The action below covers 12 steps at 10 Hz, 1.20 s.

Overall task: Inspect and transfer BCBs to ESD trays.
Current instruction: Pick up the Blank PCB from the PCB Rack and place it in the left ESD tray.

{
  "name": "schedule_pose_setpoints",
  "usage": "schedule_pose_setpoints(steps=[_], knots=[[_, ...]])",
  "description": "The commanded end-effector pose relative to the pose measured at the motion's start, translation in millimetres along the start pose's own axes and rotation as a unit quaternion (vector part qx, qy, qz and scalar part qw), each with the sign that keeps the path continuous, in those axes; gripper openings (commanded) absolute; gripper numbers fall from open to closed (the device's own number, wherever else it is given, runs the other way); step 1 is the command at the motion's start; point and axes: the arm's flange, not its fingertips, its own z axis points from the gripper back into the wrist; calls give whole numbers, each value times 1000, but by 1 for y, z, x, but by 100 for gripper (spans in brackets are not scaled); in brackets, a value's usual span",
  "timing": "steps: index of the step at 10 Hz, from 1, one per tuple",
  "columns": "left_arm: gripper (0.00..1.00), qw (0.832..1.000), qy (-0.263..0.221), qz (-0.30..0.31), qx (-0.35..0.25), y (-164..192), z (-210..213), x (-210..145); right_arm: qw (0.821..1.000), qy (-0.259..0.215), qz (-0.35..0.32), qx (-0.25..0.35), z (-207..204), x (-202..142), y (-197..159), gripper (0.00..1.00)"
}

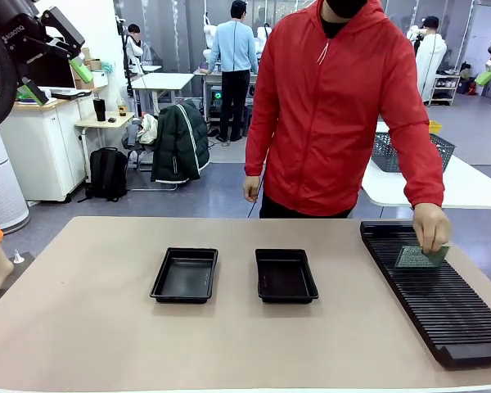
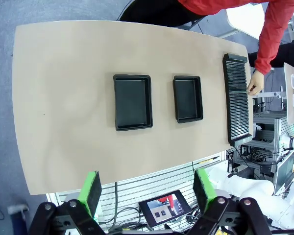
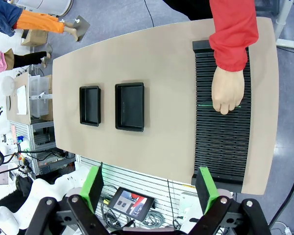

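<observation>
Two empty black ESD trays [image 1: 184,275] [image 1: 285,275] lie side by side mid-table. At the right, a person's hand [image 1: 430,228] holds a green BCB [image 1: 420,257] on edge in the long slotted rack [image 1: 442,295]. From above, the board [image 3: 206,104] shows as a thin green line under the hand [image 3: 228,90]. My left gripper [image 1: 59,80] hangs high at the upper left, open and empty. In its wrist view it [image 2: 148,191] looks down on both trays [image 2: 133,102] [image 2: 187,99]. My right gripper [image 3: 149,188] is open high above the table edge; one green pad [image 1: 488,75] shows top right.
The ribbed black rack [image 3: 223,127] runs along the table's right side. The person in a red jacket [image 1: 335,115] stands at the far edge. A grey mesh basket [image 1: 393,151] sits on a white table behind. Bare tabletop [image 1: 90,311] surrounds the trays.
</observation>
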Motion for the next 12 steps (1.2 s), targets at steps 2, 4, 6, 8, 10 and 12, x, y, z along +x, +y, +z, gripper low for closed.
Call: schedule_pose_setpoints(steps=[2, 4, 6, 8, 10, 12], knots=[[100, 1000, -2, 0, -2, 1, -1, 1, 1000, 0, 0, 3, -1, -2, 0, 100], [100, 1000, -2, 0, -2, 1, -1, 1, 1000, 0, 0, 3, -1, -2, 0, 100], [100, 1000, -2, 0, -2, 1, -1, 1, 1000, 0, 0, 3, -1, -2, 0, 100], [100, 1000, -2, 0, -2, 1, -1, 1, 999, -17, 38, -13, 0, 3, 3, 100], [100, 1000, -2, 0, -2, 1, -1, 1, 991, -16, 132, -26, -23, 9, -1, 100], [100, 1000, -2, 0, -2, 1, -1, 1, 973, -3, 228, -20, -47, 11, -8, 100]])
